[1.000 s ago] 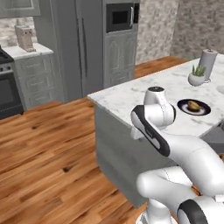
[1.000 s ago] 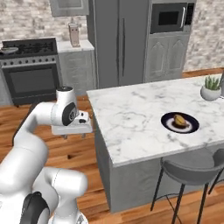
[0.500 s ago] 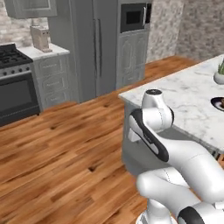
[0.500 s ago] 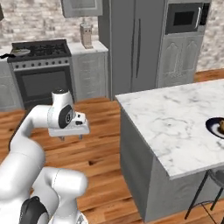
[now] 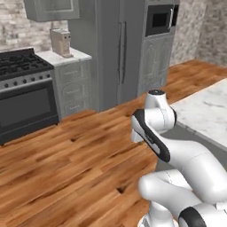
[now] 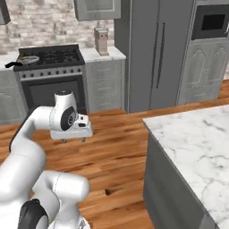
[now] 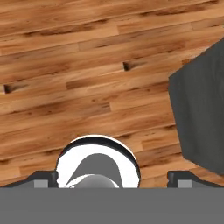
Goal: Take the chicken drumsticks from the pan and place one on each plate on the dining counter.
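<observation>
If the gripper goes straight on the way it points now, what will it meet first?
The gripper points down, so it would probably meet the wooden floor first; nothing appears between them.

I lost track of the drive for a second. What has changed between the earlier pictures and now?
The base has turned left, away from the dining counter: the navy plate with its drumstick and the potted plant have slid out of view, and the stove with the pan has come in. The gripper stays empty over the wood floor, the arm tucked as before.
</observation>
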